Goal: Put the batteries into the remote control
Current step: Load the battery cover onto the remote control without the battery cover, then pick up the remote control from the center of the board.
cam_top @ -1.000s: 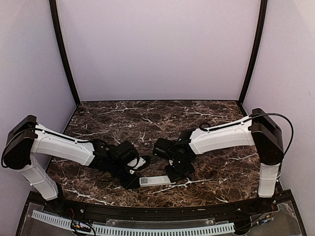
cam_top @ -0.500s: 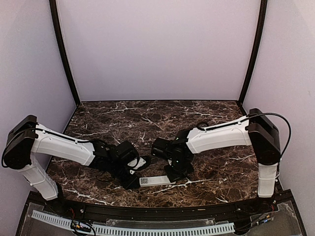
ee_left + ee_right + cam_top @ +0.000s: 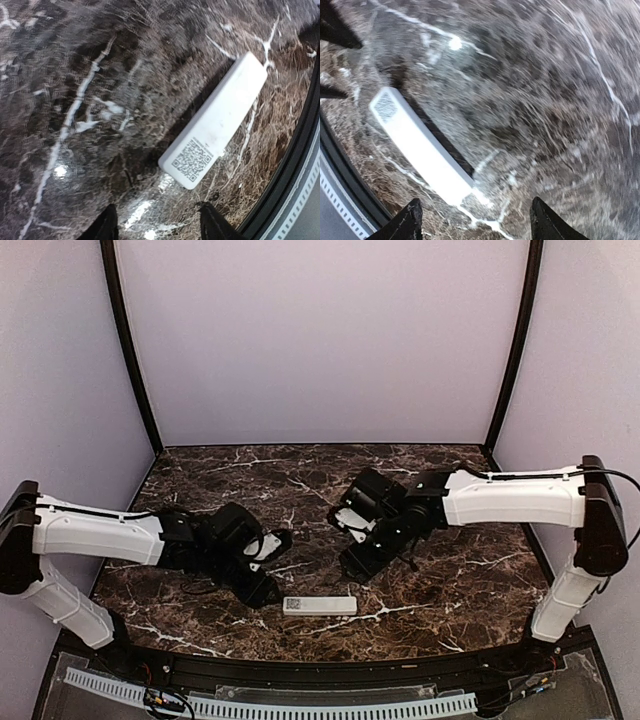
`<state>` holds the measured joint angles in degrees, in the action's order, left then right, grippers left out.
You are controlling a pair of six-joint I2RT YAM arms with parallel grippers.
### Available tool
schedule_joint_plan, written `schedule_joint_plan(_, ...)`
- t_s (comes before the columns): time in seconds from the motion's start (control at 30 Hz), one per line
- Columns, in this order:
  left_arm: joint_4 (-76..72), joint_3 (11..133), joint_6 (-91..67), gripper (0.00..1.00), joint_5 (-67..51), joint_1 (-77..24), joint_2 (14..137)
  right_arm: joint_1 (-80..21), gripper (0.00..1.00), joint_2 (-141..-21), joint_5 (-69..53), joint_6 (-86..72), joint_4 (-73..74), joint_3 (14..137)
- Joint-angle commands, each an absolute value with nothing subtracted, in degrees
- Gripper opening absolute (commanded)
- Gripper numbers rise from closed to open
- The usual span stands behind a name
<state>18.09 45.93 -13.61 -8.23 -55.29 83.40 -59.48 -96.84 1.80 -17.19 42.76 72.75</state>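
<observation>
The only mark is a square black QR code (image 3: pixel 192 160) printed on one end of the white remote (image 3: pixel 222 110), its left end in the top view, by the table's (image 3: pixel 470 612) near edge. No letters, numbers or brand names are legible.

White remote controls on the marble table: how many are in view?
1. The slim white rectangular plastic remote control lies flat, QR-code sticker up, near the front edge of the dark marble table. No other shows, though some tabletop is hidden.
</observation>
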Motion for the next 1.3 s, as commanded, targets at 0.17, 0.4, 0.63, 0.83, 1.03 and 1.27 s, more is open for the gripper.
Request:
schedule_joint_plan(0.17, 24.15, 45.03, -10.95, 0.69, 0.37, -50.07, 69.62, -64.12, 0.87, -110.74, -14.43, 13.37, 36.94, 84.86)
schedule_joint_plan(0.4, 24.06, 45.46, -11.22, 0.73, 4.7, -47.09, 64.52, -65.62, 0.8, -119.62, -11.76, 14.87, 38.71, 89.87)
schedule_joint_plan(0.63, 23.76, 45.44, -10.43, 0.74, 5.17, -46.63, 63.13, -66.77, 0.49, -123.29, -8.72, 13.75, 39.61, 91.04)
schedule_joint_plan(0.83, 22.62, 44.91, -9.94, 0.74, 5.14, -46.61, 60.87, -66.89, 0.14, -120.6, -9.49, 12.99, 39.55, 91.58)
schedule_joint_plan(1.03, 18.58, 43.71, -7.17, 0.74, 1.85, -46.58, 56.29, -63.27, 0.07, -113.42, -13.81, 8.5, 38.96, 93.55)
schedule_joint_plan(1.27, 4.75, 42.24, -4.0, 0.73, -9.74, -46.67, 50.4, -54.98, 0.03, -95.24, -37.77, -6.62, 6.97, 82.37)
